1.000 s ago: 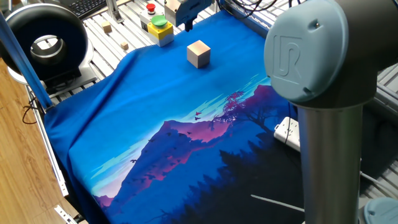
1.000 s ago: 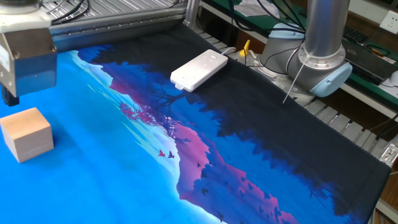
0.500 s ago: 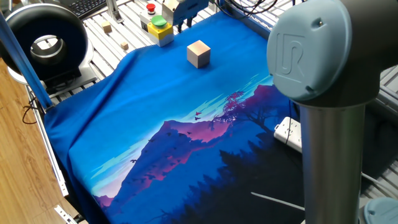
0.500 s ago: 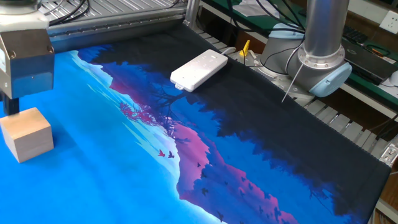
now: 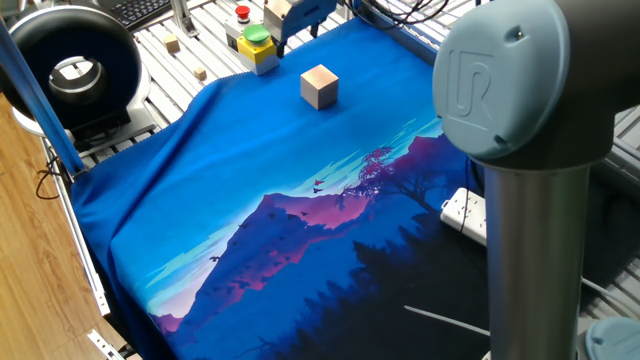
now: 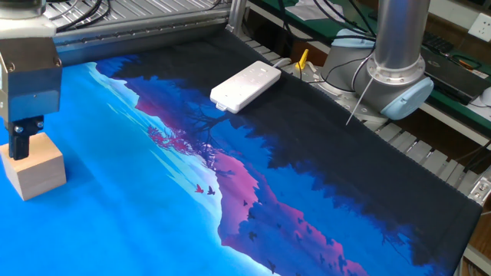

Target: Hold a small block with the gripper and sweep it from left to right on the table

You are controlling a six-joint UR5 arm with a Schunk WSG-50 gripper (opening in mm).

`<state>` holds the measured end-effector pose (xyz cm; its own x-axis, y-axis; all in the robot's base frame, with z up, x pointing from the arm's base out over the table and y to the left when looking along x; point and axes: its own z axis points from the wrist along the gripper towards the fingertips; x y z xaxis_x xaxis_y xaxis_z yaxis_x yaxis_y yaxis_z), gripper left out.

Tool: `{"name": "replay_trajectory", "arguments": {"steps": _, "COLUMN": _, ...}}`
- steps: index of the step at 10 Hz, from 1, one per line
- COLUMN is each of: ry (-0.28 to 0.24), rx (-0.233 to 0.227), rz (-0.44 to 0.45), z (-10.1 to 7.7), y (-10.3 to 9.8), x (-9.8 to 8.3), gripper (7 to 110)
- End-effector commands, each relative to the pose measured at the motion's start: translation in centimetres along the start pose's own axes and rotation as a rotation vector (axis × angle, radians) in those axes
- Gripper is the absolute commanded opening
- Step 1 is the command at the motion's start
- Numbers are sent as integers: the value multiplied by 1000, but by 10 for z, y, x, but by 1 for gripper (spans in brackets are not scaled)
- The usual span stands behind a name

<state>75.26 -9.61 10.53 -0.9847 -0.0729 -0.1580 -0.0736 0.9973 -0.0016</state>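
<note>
Block, small and tan, sits loose on the blue table; claw hangs beside it, aligning for a grasp; whether its fingers are apart, I cannot tell.

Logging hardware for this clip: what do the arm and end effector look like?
Grey cylindrical arm with a rounded joint cap embossed "UR"; pale blue caps near its base. The end effector has a boxy silver-blue metal body and dark fingers.
</note>
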Motion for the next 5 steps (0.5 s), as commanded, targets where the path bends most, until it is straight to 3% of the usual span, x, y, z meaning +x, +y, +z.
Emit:
{"name": "replay_trajectory", "arguments": {"steps": 1, "ry": 16, "rx": 6, "rz": 10, "z": 15, "y": -20, "x": 11, "gripper": 88}}
{"name": "replay_trajectory", "arguments": {"steps": 5, "ry": 22, "rx": -17, "rz": 29, "z": 31, "y": -21, "x": 15, "gripper": 88}}
